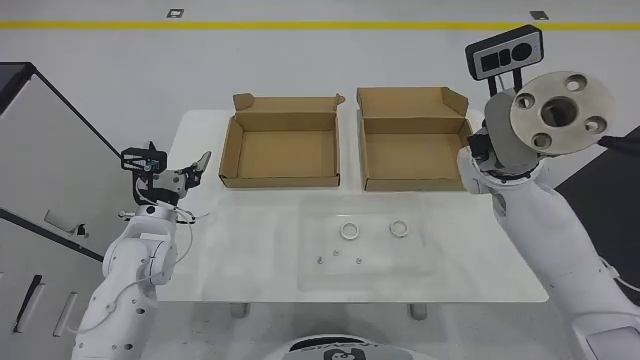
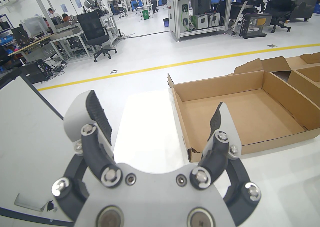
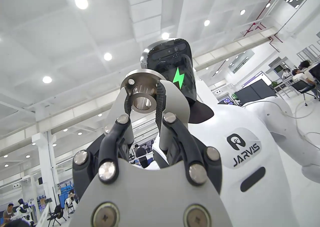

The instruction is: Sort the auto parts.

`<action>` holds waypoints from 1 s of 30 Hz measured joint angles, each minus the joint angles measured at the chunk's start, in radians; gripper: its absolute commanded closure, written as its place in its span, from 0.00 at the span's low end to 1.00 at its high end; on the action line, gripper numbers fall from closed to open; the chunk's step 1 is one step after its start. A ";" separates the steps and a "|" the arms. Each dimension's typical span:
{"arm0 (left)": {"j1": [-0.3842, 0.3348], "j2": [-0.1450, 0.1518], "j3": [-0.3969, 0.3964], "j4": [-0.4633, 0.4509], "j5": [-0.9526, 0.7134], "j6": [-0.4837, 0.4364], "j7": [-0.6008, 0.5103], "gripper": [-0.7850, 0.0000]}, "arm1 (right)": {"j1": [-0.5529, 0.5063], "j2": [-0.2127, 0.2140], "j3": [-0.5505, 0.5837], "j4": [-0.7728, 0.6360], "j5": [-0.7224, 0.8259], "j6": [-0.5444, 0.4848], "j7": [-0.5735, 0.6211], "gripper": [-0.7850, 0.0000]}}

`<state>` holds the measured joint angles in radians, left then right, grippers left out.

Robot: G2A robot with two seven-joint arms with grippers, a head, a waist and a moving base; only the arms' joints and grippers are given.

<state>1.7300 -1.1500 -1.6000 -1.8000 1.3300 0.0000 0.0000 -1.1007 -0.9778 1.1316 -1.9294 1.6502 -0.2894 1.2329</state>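
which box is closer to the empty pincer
The box on the robot's left, right beside the open left pincer; the other box lies farther off, beyond it.

I can't identify the tiny grey specks (image 1: 337,253) beside the two silver metal rings (image 1: 350,230) on the white tabletop (image 1: 480,250); in the left wrist view the farther brown cardboard box (image 2: 308,72) is cropped.

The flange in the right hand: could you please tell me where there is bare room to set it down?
The left box and right box both have bare floors. The table is also bare between the left hand and the clear tray. That tray is crowded: two rings and small fasteners.
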 measured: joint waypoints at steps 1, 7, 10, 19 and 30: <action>0.000 0.000 0.000 0.000 0.000 0.000 0.000 0.00 | 0.000 0.000 0.000 0.000 0.000 0.000 0.000 1.00; 0.000 0.000 0.000 0.000 0.000 0.000 0.000 0.00 | 0.000 0.000 0.000 0.000 0.000 0.000 0.000 1.00; 0.000 0.000 0.000 0.000 0.000 0.000 0.000 0.00 | 0.000 0.000 0.000 0.000 0.000 0.000 0.000 1.00; 0.000 0.000 0.000 0.000 0.000 0.000 0.000 0.00 | -0.070 0.015 0.139 0.077 -0.223 0.026 -0.054 1.00; 0.000 0.000 0.000 0.000 0.000 0.000 0.000 0.00 | -0.187 0.063 0.432 0.184 -0.672 0.113 -0.117 1.00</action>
<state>1.7300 -1.1500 -1.6000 -1.8000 1.3300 0.0000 0.0000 -1.2879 -0.9144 1.5635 -1.7456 0.9781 -0.1763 1.1160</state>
